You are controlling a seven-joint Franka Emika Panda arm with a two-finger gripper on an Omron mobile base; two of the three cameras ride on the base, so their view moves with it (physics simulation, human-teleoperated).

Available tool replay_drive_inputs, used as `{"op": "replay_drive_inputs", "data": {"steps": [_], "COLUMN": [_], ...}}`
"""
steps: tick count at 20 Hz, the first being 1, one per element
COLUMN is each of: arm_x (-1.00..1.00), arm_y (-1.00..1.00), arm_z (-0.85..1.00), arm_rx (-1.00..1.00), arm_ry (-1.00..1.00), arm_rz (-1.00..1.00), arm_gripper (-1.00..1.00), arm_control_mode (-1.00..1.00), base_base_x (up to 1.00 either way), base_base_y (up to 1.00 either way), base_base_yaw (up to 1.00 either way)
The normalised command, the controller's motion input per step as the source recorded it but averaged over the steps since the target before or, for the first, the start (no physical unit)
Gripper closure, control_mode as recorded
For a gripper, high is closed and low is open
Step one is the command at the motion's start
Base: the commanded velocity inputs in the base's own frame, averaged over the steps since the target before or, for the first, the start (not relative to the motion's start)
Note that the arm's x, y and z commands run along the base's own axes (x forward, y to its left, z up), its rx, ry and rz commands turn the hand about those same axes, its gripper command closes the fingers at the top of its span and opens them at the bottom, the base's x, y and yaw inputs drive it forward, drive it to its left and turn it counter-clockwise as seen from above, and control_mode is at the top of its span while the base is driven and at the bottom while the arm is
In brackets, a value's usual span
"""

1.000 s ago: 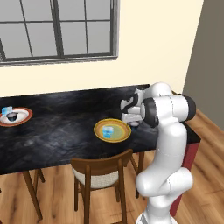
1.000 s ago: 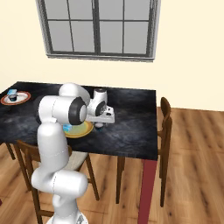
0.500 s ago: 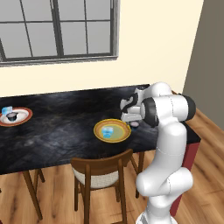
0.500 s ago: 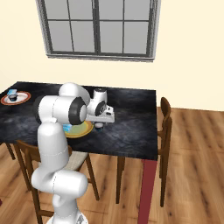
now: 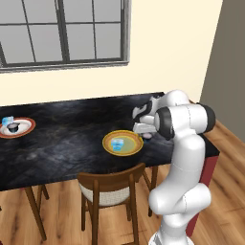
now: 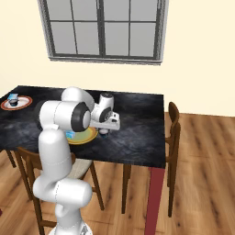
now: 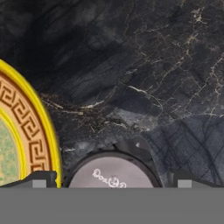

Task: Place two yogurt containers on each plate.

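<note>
Gripper: the white arm's two-finger gripper (image 7: 112, 183) hangs low over the table with its jaws spread wide and nothing held; one dark tip stands on each side of a cup, likely lined up to close on it.
Cup under the gripper: a small round yogurt container with a dark rim and greyish printed lid (image 7: 113, 175) stands on the table just beside the yellow plate, not on it. Judged the next one to be lifted.
Yellow plate: a round yellow-orange plate with a patterned band and paler green centre (image 5: 108, 142) lies near the table's front edge, by the chair. It carries one light blue squarish yogurt cup (image 5: 117, 143), so a second is wanted.
Table: black marble-look tabletop (image 5: 72, 124), bearing both plates well apart.
Far plate: a white plate with red-brown rim (image 5: 27, 129) at the table's far left end holds a light blue cup (image 5: 7, 121) and a dark-topped round cup (image 5: 13, 128), seemingly complete.
</note>
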Motion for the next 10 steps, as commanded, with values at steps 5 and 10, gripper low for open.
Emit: {"op": "replay_drive_inputs", "data": {"steps": [5, 10], "arm_x": [-0.07, -0.01], "arm_y": [0.0, 0.0], "arm_z": [-0.03, -0.03], "arm_rx": [0.06, 0.04], "arm_ry": [0.0, 0.0], "arm_rz": [0.0, 0.0], "arm_gripper": [-1.0, -1.0], "arm_control_mode": [-1.0, -1.0], "base_base_x": [0.0, 0.0], "base_base_y": [0.0, 0.0], "base_base_yaw": [0.0, 0.0]}}
